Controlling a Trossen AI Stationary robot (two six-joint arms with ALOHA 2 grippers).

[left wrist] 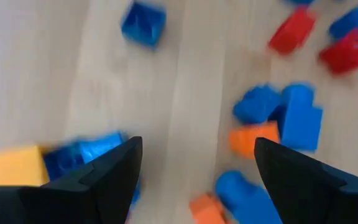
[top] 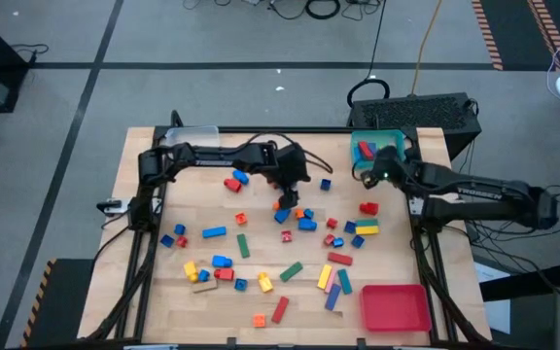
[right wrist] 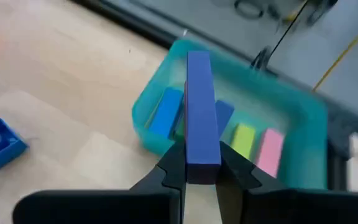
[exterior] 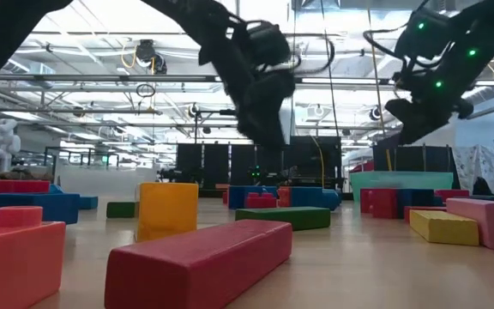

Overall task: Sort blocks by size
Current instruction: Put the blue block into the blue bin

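You're carrying a long purple bar (right wrist: pixel 199 112) clamped in the right pincer (right wrist: pixel 201 163) toward the far-right teal tray (right wrist: pixel 291 102), left pincer (left wrist: pixel 194 163) hovering apart over mid-counter blocks (left wrist: pixel 277 119); next, lower and release inside.

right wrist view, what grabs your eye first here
A long purple-blue bar clamped upright in the right gripper, poised by the teal tray, which already holds blue, green and pink bars. Across the table, loose coloured blocks lie scattered, the left gripper open-jawed above them.
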